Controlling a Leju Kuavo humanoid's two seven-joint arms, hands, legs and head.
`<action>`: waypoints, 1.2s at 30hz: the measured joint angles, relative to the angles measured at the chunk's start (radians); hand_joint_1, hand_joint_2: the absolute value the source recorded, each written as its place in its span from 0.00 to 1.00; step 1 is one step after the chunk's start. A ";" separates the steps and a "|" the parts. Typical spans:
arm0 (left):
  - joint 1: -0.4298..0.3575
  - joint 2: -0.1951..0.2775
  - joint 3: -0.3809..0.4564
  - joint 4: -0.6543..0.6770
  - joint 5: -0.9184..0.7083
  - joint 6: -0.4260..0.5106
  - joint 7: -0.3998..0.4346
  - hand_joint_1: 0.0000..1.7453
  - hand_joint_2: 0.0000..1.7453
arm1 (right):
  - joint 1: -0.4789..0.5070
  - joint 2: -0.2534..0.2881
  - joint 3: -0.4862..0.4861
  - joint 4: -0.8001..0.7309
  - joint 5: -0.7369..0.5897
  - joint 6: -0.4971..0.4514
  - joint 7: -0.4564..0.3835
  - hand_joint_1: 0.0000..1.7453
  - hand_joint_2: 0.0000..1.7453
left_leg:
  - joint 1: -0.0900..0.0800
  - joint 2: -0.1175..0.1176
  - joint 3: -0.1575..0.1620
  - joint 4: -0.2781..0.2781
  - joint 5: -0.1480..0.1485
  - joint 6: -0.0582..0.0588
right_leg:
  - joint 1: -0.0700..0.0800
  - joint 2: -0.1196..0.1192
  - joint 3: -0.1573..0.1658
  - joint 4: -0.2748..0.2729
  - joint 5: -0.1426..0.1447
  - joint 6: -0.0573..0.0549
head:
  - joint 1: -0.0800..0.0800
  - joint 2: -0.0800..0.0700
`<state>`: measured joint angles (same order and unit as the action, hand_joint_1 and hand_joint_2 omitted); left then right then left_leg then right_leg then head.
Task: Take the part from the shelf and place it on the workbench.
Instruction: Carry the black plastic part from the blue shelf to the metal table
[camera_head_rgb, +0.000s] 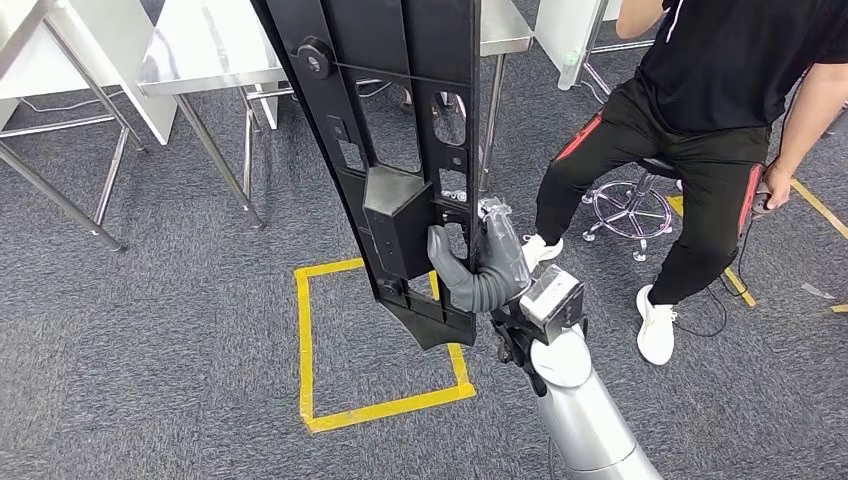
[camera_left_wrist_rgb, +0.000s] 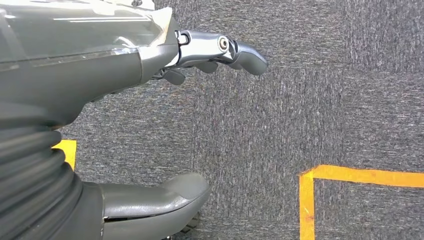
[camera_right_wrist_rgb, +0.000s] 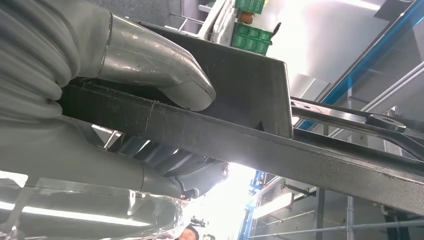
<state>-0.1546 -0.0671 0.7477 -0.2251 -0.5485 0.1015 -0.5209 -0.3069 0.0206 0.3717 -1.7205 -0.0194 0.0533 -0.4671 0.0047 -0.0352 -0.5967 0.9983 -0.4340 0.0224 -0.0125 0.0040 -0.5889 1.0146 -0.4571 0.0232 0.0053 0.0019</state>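
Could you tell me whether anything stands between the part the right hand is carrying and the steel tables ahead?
Nothing visible does. The right hand grips the long black part upright over grey carpet, and the steel tables lie just beyond it. A seated person is off to the right, beside the route.

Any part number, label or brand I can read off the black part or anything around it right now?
None readable.
Black part, held by the right hand: no label or number visible on the face shown.
Green crates in the right wrist view: any markings are too small and blurred.
Yellow floor tape: plain lines, no text.
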 joint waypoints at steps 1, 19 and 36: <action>0.000 0.000 0.000 0.000 -0.001 0.000 0.000 0.00 1.00 | 0.000 0.000 -0.001 0.000 0.001 0.000 0.001 1.00 1.00 | 0.001 0.000 0.000 0.000 0.000 -0.007 | 0.001 0.000 0.000 0.000 0.000 -0.001 | 0.000 0.000; 0.000 0.000 0.000 0.000 -0.006 -0.008 -0.003 0.00 1.00 | 0.007 0.000 -0.015 0.000 0.019 -0.020 0.004 1.00 1.00 | -0.011 0.001 0.000 0.001 -0.002 -0.015 | -0.006 0.000 0.000 -0.001 0.000 0.000 | 0.000 0.000; 0.001 0.000 0.000 -0.004 -0.006 -0.003 0.000 0.00 1.00 | 0.023 0.004 -0.018 0.001 0.035 -0.031 -0.003 1.00 1.00 | 0.024 0.007 0.043 -0.019 -0.019 -0.029 | -0.039 0.003 -0.011 0.028 -0.003 0.062 | 0.004 0.000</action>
<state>-0.1540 -0.0676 0.7472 -0.2287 -0.5549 0.0988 -0.5210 -0.2839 0.0250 0.3540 -1.7197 0.0153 0.0221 -0.4700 0.0290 -0.0285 -0.5540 0.9792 -0.4532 -0.0063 -0.0514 0.0069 -0.6002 1.0423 -0.4598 0.0854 0.0093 0.0019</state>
